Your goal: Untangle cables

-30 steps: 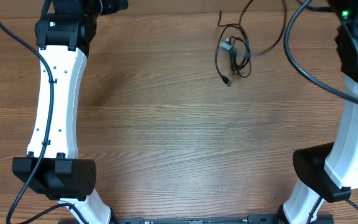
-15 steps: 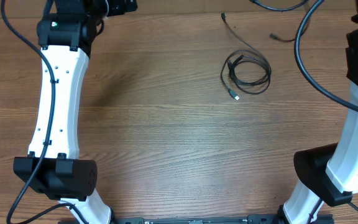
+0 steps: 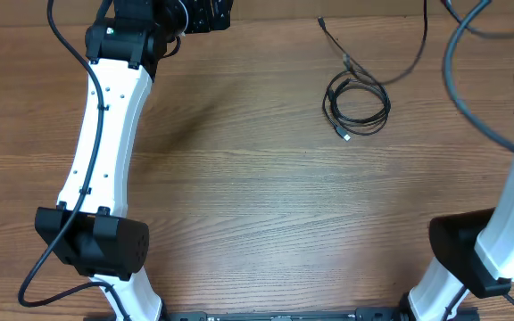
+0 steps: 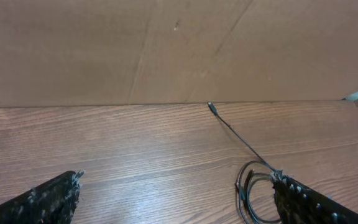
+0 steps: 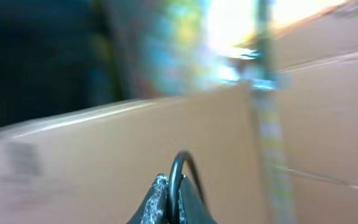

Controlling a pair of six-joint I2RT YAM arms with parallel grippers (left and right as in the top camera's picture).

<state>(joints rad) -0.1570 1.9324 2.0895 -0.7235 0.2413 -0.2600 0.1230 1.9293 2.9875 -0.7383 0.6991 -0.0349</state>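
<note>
the left gripper [image 4: 176,186] hangs spread wide well above the coiled cable [image 3: 357,105] on the wooden table [image 3: 257,205], while the right gripper [image 5: 171,190] pinches a second cable [image 5: 179,155], fingers pressed together.

Coiled cable [image 4: 236,132] on wooden table [image 4: 135,149], well below wide-spread pincer [image 4: 177,180].

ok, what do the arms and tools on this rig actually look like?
Both arms are alike. The left arm and right arm have long white shells dotted with small dark holes, bulky black joint housings, and thick black cables looping alongside. The left tool has black fingers with rough, studded pads. The right tool looks dark too, but its view is blurred.
</note>
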